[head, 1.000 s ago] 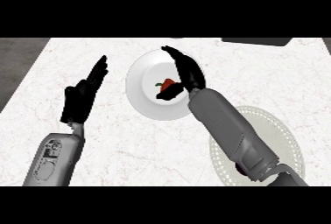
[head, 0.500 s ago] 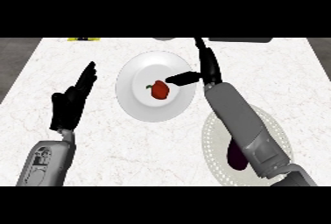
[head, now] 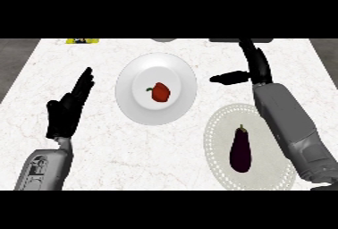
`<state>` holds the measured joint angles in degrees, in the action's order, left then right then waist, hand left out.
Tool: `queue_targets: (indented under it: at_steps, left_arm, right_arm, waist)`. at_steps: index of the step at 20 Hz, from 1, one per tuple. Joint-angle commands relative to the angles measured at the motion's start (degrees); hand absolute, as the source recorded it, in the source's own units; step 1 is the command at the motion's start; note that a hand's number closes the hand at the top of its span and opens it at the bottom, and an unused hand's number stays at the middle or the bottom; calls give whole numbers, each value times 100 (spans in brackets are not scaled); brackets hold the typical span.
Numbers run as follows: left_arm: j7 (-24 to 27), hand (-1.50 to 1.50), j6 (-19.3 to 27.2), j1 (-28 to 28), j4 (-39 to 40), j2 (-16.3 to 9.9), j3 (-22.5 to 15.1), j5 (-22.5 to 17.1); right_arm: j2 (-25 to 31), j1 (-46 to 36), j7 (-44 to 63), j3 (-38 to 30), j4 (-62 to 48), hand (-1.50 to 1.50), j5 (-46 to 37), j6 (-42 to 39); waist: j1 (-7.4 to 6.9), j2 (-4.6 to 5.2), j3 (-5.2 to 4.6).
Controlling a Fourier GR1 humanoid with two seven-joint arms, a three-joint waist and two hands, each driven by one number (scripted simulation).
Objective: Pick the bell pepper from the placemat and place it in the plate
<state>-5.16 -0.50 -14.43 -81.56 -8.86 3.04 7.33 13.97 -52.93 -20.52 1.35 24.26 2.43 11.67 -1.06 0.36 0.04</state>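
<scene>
At the left of the head view, the left hand (head: pixel 68 108) rests above the pale marbled surface (head: pixel 99 147), its fingers straight and held together, pointing away from the robot, with nothing in them. Its grey forearm comes in from the lower left corner and is cut off by the view's edge.

To the right of that hand lies the white plate (head: pixel 156 88), round but looking taller than wide. The red bell pepper (head: pixel 160 92) sits near the plate's middle with its small stem toward the left; nothing touches it.

At the far edge of the surface, a yellow thing (head: pixel 82 41) and a grey thing (head: pixel 163 40) are cut off, too little showing to tell what they are.

Farther right, the right hand (head: pixel 254 67) is well apart from the plate, its fingers straight and reaching toward the far edge, the thumb sticking out leftward; it holds nothing. The fingertips run up against a dark object at the top, so their ends are hard to make out.

Below that hand, the round placemat (head: pixel 221 129) lies near the lower right, partly hidden by the right forearm. A dark purple eggplant (head: pixel 241 150) lies lengthwise on it, stem end away from the robot.
</scene>
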Motion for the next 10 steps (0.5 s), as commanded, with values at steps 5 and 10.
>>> queue_targets:
  at_steps: [5,10]
  left_arm:
    - [-19,0,84,-130,30,121,-82,127]
    - [-252,0,-17,176,-513,99,-99,21]
  right_arm:
    - [570,48,-802,-372,-782,-150,-71,-649]
    - [727,260,-1382,-543,-1157,-150,-89,-844]
  waist:
    - [-15,21,2]
    - [-102,31,7]
